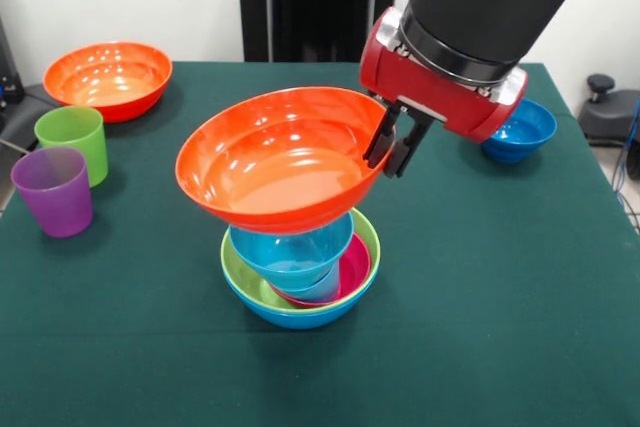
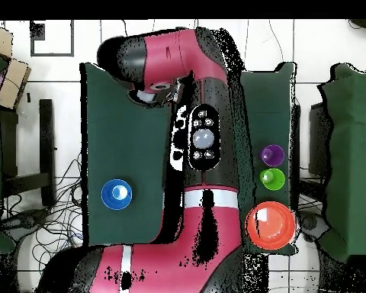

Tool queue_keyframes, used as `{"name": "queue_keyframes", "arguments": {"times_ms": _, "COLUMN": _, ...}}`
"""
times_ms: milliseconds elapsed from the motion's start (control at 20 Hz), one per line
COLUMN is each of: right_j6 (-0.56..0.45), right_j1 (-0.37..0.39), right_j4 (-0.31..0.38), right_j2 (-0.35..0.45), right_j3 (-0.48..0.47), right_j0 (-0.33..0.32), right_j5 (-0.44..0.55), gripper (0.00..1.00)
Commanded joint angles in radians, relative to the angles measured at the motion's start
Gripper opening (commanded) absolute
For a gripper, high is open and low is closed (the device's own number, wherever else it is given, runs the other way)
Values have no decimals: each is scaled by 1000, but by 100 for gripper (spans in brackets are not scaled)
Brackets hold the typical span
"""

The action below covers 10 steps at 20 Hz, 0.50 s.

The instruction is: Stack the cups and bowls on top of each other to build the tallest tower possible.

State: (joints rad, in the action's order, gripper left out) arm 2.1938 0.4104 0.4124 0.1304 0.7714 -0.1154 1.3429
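Orange bowl held tilted over the tower

The end effector [image 1: 396, 147] is closed on the rim of a large glossy orange plastic bowl [image 1: 275, 162], which hangs tilted to its side, directly above the tower [image 1: 300, 282] of nested blue, lime green, magenta and cyan bowls on the green bench [image 1: 500, 297]. Released at this tilt, the bowl could seat crooked on the cyan bowl and slide off, toppling the tower.

Green table [image 1: 500, 297] is carrying the bowl stack's blue base bowl [image 1: 300, 315] centrally. Left of it are sitting a purple cup [image 1: 53, 190], green cup [image 1: 73, 142], orange bowl [image 1: 108, 78]. Right of it, far back: small blue bowl [image 1: 520, 131].
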Motion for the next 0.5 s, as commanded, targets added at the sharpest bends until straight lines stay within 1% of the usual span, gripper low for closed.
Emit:
{"name": "queue_keyframes", "arguments": {"times_ms": 50, "right_j6": -115, "right_j1": 41, "right_j4": 2, "right_j2": 24, "right_j3": 131, "right_j0": -15, "right_j5": -61, "gripper": 0}}
{"name": "queue_keyframes", "arguments": {"times_ms": 350, "right_j6": -122, "right_j1": 31, "right_j4": 3, "right_j2": 30, "right_j3": 109, "right_j0": -18, "right_j5": -52, "gripper": 0}}
{"name": "queue_keyframes", "arguments": {"times_ms": 400, "right_j6": -116, "right_j1": 35, "right_j4": 3, "right_j2": 28, "right_j3": 114, "right_j0": -16, "right_j5": -51, "gripper": 100}}
{"name": "queue_keyframes", "arguments": {"times_ms": 500, "right_j6": -117, "right_j1": 33, "right_j4": 3, "right_j2": 29, "right_j3": 111, "right_j0": -15, "right_j5": -49, "gripper": 100}}
